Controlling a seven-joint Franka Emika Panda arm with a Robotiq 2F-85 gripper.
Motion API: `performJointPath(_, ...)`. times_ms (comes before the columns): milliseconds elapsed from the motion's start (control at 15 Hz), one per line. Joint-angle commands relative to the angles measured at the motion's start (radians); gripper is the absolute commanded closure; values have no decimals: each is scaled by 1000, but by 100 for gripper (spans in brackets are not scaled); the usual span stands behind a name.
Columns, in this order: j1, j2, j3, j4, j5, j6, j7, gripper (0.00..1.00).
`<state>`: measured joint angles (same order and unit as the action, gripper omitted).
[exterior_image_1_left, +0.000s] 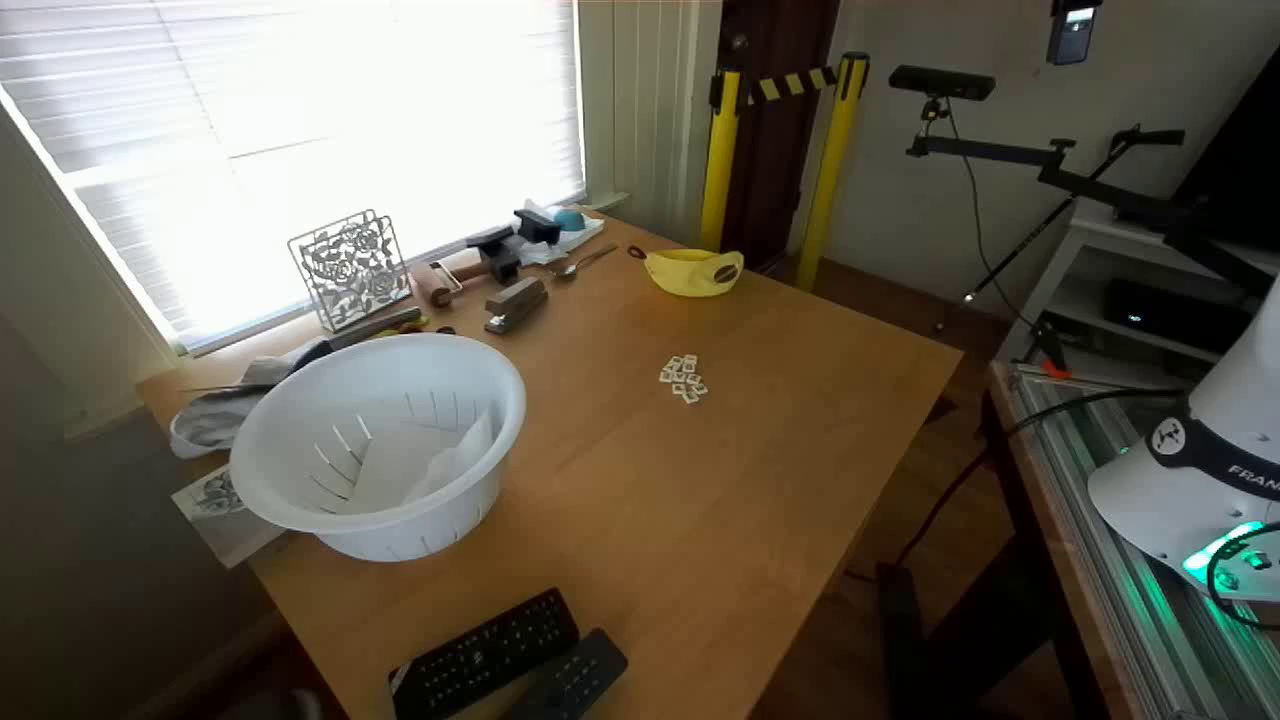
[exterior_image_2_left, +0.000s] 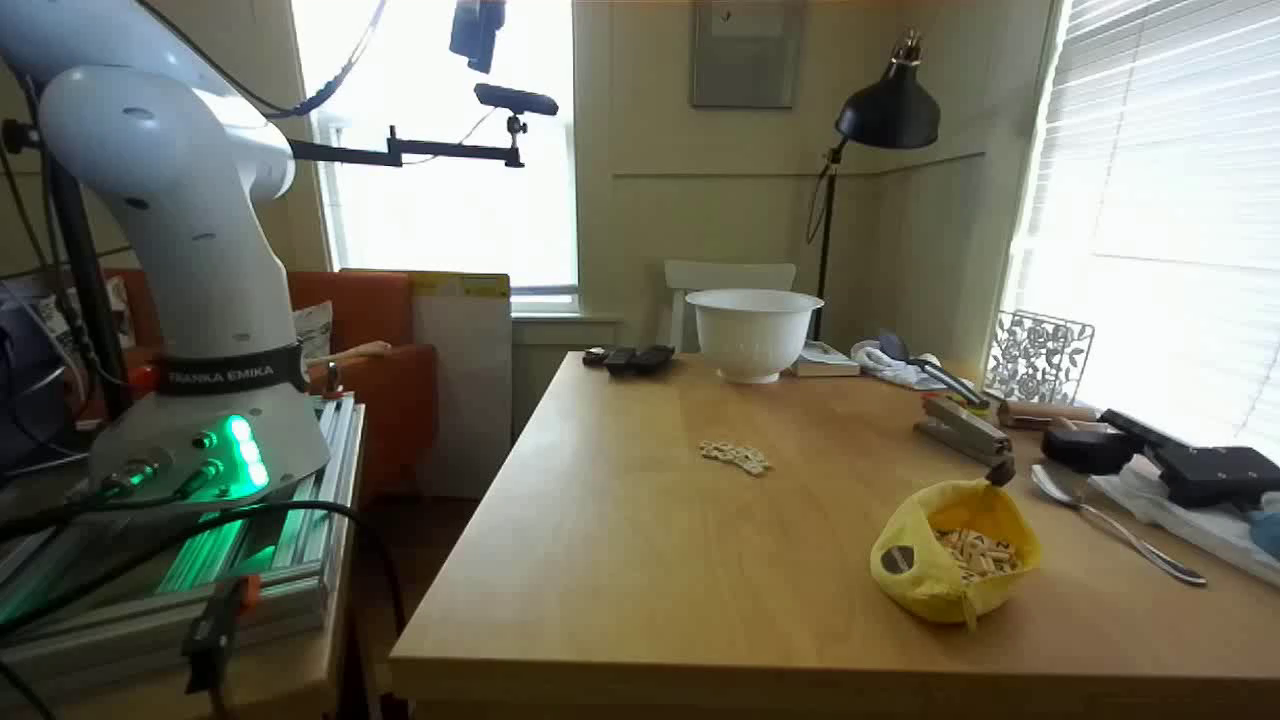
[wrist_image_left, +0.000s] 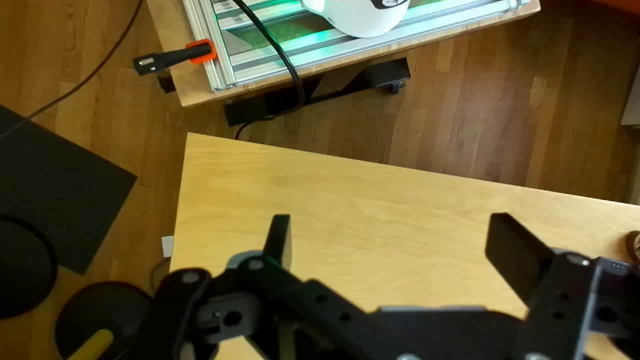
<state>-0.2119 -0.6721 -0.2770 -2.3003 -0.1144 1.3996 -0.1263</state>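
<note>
Well below the gripper (wrist_image_left: 391, 232), the table (wrist_image_left: 320, 175)

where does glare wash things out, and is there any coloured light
In both exterior views, the blinds-covered window washes out to white; in all three views, green light tints the metal rails; in the wrist view, the open gripper stands dark against the bright table.
</note>
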Motion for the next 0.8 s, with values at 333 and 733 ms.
performJointPath(333, -1, 1, 1, 2, 1, -1, -1, 0)
performJointPath(733, 22, 33, 7, -133, -14, 264, -35, 0)
